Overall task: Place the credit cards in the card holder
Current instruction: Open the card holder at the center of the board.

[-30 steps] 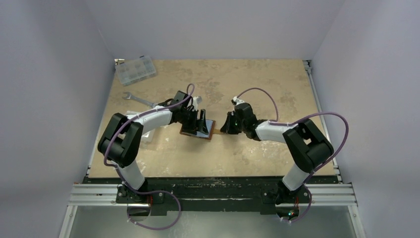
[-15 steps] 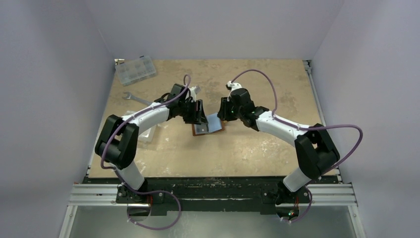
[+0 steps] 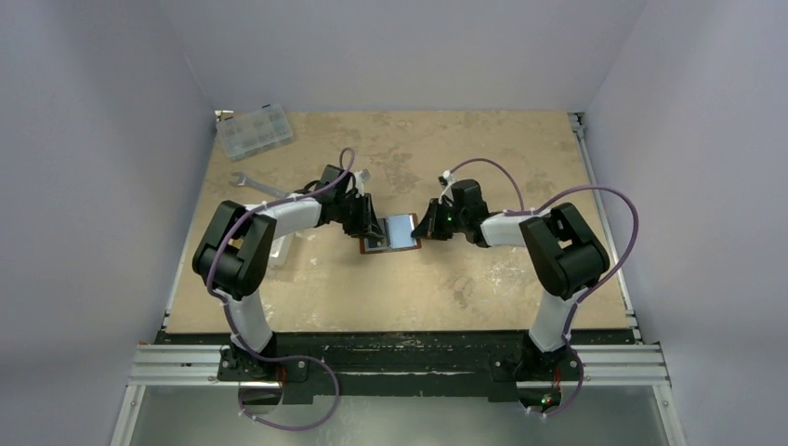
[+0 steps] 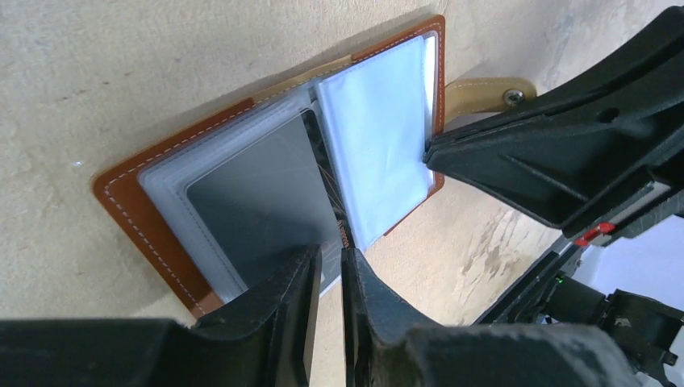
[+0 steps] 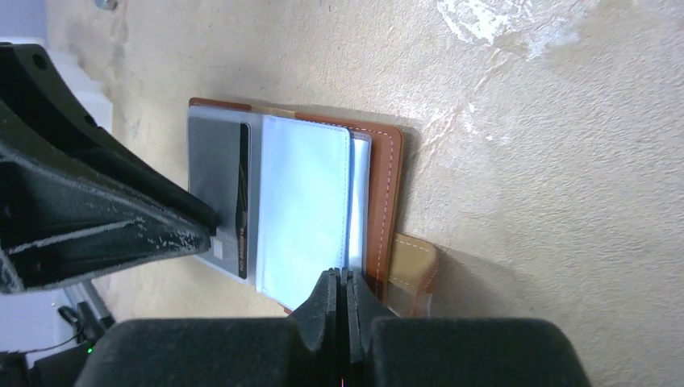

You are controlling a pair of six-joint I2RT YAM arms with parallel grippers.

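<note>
Right jaws pressed together, left jaws slightly open; I'm risking skidding the unpinned card holder [image 5: 385, 193] between them.

— Where does the high camera sit?
— Up behind the near edge, tilted down over the whole mottled tan tabletop [image 3: 483, 269], far off.
— And the wrist pair?
— Low, close, facing each other from left and right across the open brown leather card holder [image 3: 390, 232] [image 4: 139, 218] [image 5: 387, 201], shared by all three.
</note>
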